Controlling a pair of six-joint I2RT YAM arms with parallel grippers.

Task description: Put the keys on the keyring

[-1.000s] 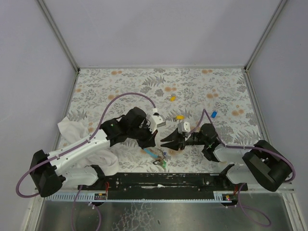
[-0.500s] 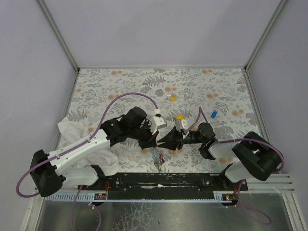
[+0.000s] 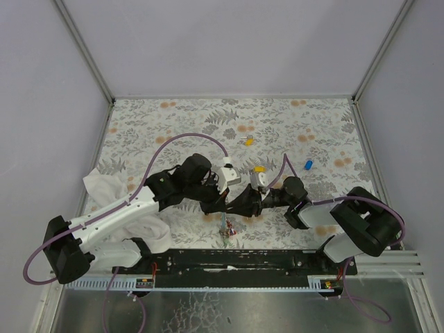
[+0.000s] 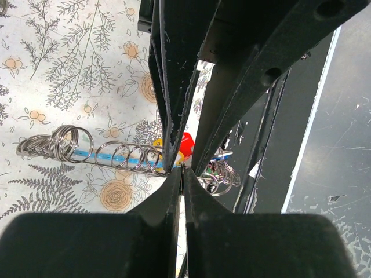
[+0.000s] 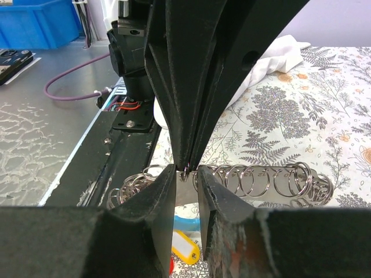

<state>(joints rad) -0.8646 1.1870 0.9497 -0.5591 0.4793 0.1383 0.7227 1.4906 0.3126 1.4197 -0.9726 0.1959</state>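
Note:
My left gripper (image 3: 223, 202) is shut on a thin ring of the keyring (image 5: 185, 171), and its tips (image 4: 183, 168) are pressed together. The right gripper (image 3: 235, 206) meets it tip to tip. Its narrowly open jaws (image 5: 186, 174) straddle that ring and the left fingertips (image 5: 194, 147). The keyring's strap (image 4: 87, 155), with a light-blue section, carries a row of metal rings (image 5: 264, 180) and hangs under both grippers. Red and yellow heads (image 4: 183, 143) dangle from it. Loose keys lie beyond: one yellow (image 3: 248, 141), another yellow (image 3: 259, 168), and a blue one (image 3: 309, 164).
A crumpled white cloth (image 3: 104, 187) lies at the left by the left arm. The black mounting rail (image 3: 229, 260) runs along the near edge under the grippers. The walls of the enclosure bound the flowered tabletop (image 3: 173, 125).
The right gripper has slid left to meet the left gripper's tips, its jaws narrowing. The keyring bundle has swung to hang straight below them. The left arm has barely moved.

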